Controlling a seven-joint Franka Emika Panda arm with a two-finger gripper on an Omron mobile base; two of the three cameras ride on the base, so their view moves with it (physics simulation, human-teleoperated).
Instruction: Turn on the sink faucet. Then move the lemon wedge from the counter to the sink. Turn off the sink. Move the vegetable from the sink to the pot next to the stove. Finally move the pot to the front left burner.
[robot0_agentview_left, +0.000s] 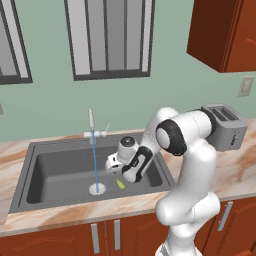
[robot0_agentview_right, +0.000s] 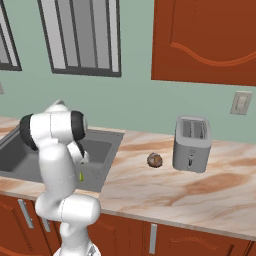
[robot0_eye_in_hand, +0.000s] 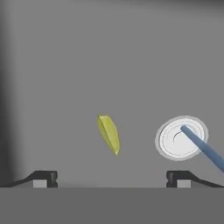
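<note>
While water falls in a thin blue stream (robot0_agentview_left: 94, 160) from the sink faucet (robot0_agentview_left: 92, 131) onto the round silver drain (robot0_agentview_left: 97, 188), the lemon wedge (robot0_agentview_left: 120, 184) lies on the bottom of the sink (robot0_agentview_left: 30, 170), just to the right of that drain in the left base view and clear of the stream. In my judgement this placement means the rinse step is done in substance: the wedge is off the tabletop (robot0_agentview_left: 235, 172) and inside the basin, close to the falling water.

The gripper (robot0_agentview_left: 111, 165) hangs above the wedge with its jaws spread wide and nothing between them; in the hand view the two fingertips (robot0_eye_in_hand: 41, 178) stand far apart, with the wedge (robot0_eye_in_hand: 109, 133) below them and the drain (robot0_eye_in_hand: 181, 138) off to one side. The wide stance fits a release over the basin.

Since the faucet is running, the next step due is shutting it off, judged from the task order. Its side levers sit behind the drain at the back rim, so the arm would need to rise and reach back.

Right of the sink, a brown roundish lump (robot0_agentview_right: 155, 160) and a silver toaster (robot0_agentview_right: 191, 144) rest on the tabletop, untouched.
</note>
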